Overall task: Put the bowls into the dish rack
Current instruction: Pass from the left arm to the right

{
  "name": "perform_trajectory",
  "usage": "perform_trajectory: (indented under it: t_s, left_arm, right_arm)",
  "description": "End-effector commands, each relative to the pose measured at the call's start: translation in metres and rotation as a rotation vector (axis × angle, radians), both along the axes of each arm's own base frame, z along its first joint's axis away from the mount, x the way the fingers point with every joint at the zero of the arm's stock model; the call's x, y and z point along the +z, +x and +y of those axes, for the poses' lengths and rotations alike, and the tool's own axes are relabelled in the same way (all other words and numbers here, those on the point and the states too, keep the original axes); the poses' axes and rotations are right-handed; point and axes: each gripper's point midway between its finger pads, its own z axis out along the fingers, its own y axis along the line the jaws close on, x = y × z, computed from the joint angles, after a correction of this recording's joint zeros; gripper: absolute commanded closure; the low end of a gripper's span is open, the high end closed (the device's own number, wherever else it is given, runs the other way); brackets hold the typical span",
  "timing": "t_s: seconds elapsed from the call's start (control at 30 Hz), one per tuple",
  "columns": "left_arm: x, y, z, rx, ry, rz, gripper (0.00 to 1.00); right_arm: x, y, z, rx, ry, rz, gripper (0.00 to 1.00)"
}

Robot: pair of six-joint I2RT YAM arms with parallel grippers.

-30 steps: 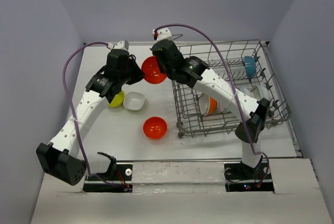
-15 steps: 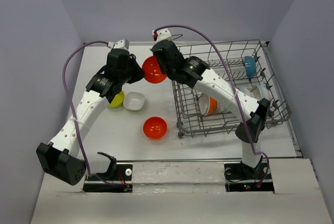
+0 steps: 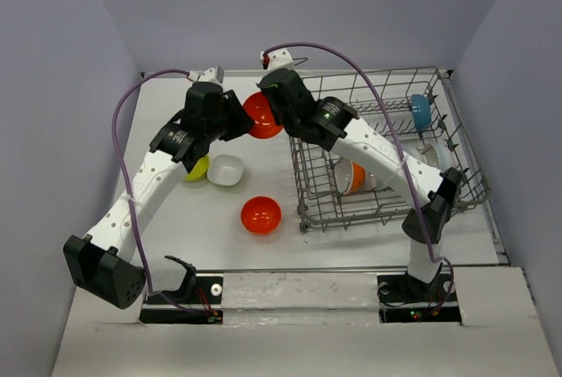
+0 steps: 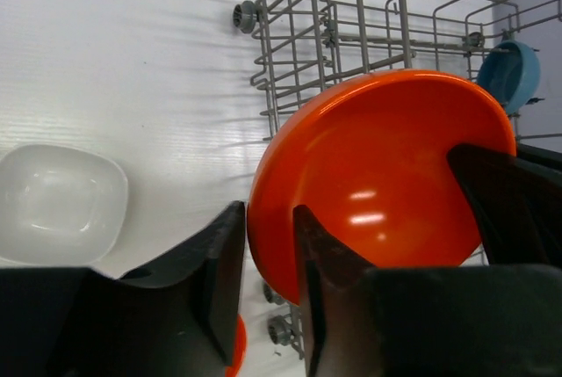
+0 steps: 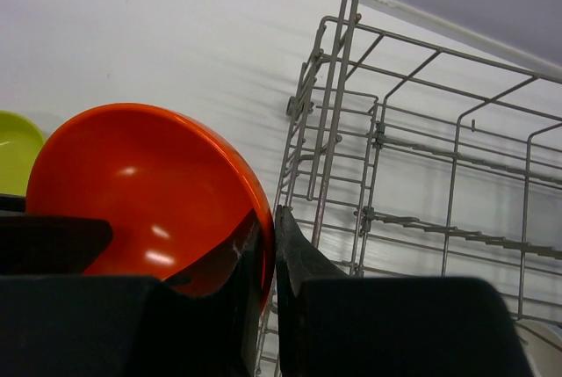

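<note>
An orange-red bowl (image 3: 256, 116) hangs in the air just left of the dish rack (image 3: 378, 75), between both grippers. My right gripper (image 3: 273, 113) is shut on its right rim; the right wrist view shows the fingers pinching the rim (image 5: 270, 215). My left gripper (image 3: 237, 122) straddles the bowl's left rim with its jaws a little apart (image 4: 269, 212), one finger outside, one over the inner face. The rack holds a blue bowl (image 3: 421, 111), an orange bowl (image 3: 354, 177) and a white one (image 3: 430, 155).
On the table left of the rack lie a second orange-red bowl (image 3: 261, 214), a squarish white bowl (image 3: 226, 170) and a yellow-green bowl (image 3: 198, 169) partly under my left arm. The rack's far-left corner stands close to the held bowl.
Both grippers and the orange-red bowl have shifted slightly to the right. The left wrist has turned and moved in closer to the bowl.
</note>
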Motion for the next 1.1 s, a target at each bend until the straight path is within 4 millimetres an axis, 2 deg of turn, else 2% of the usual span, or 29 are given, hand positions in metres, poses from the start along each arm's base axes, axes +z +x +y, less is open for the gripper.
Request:
perform_trajectory:
  t_s: [0.0, 0.03, 0.27, 0.5, 0.57, 0.7, 0.83, 0.87, 0.93, 0.97, 1.07]
  left_arm:
    - [0.038, -0.002, -0.013, -0.038, -0.066, -0.093, 0.59]
    - [0.041, -0.004, -0.013, -0.04, -0.07, -0.098, 0.55]
    - [0.061, -0.009, -0.012, -0.035, -0.084, -0.134, 0.43]
    - [0.107, -0.027, -0.012, -0.07, -0.143, -0.241, 0.38]
    - [0.113, -0.03, -0.012, -0.079, -0.149, -0.259, 0.37]
    - [0.126, -0.039, -0.005, -0.07, -0.165, -0.307, 0.37]
    - [0.142, -0.049, 0.007, -0.049, -0.172, -0.385, 0.37]
    - [0.146, -0.051, 0.013, -0.032, -0.162, -0.417, 0.36]
    - [0.147, -0.051, 0.02, -0.002, -0.154, -0.445, 0.36]
    - [0.149, -0.054, 0.023, -0.002, -0.149, -0.466, 0.36]
    - [0.142, -0.052, 0.023, -0.003, -0.138, -0.475, 0.35]
  right_arm:
    - [0.051, -0.009, -0.002, -0.004, 0.134, -0.101, 0.99]
    - [0.052, -0.009, -0.003, -0.003, 0.135, -0.105, 0.99]
    - [0.061, -0.01, -0.018, -0.034, 0.107, -0.145, 0.99]
    - [0.062, -0.008, -0.027, -0.067, 0.078, -0.166, 0.99]
    - [0.061, -0.008, -0.03, -0.075, 0.068, -0.17, 0.99]
    - [0.07, -0.006, -0.049, -0.147, 0.012, -0.215, 0.99]
    - [0.093, 0.003, -0.101, -0.317, -0.077, -0.297, 0.99]
    - [0.098, 0.012, -0.122, -0.369, -0.085, -0.309, 0.99]
    - [0.105, 0.017, -0.156, -0.442, -0.096, -0.328, 0.99]
    - [0.11, 0.028, -0.185, -0.518, -0.089, -0.344, 0.99]
    - [0.108, 0.043, -0.233, -0.631, -0.117, -0.367, 0.99]
